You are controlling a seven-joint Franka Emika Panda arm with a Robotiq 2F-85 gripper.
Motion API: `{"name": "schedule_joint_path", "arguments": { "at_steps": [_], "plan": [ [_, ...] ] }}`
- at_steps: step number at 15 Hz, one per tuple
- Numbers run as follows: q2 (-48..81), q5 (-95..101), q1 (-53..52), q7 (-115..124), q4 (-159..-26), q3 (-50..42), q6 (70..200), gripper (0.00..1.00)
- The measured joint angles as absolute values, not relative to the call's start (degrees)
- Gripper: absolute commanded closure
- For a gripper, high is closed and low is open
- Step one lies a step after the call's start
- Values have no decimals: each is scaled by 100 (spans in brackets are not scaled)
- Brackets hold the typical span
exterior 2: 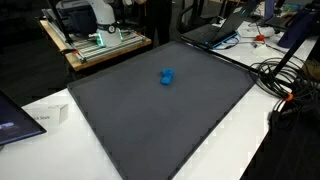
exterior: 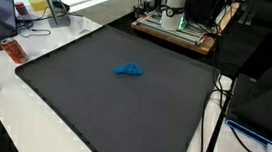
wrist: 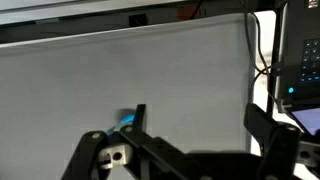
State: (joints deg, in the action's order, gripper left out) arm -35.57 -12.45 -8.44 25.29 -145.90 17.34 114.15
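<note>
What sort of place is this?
Likely a lab or office workroom: a laptop, tangled cables, and a small blue object lying on a big dark mat.

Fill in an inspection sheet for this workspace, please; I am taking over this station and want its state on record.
Surface: dark grey mat lying flat on a white table.
Job's things: small blue object near the mat's middle, untouched.
Clutter: orange can beside the mat's edge; laptop behind it.
Grippers: one gripper, open and empty, above the mat.
Cables: black cables looped on the table beside the mat.
Surroundings: wooden platform with green-lit equipment behind the mat.
</note>
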Motion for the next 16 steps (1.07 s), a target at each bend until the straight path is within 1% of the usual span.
{"name": "schedule_joint_path", "arguments": {
  "at_steps": [13, 16],
  "plan": [
    [-3551, -1235, -842, 2529, -14590, 1734, 11415, 0],
    [-3383, -1136, -751, 2480, -14583, 1712, 11553, 0]
  ]
}}
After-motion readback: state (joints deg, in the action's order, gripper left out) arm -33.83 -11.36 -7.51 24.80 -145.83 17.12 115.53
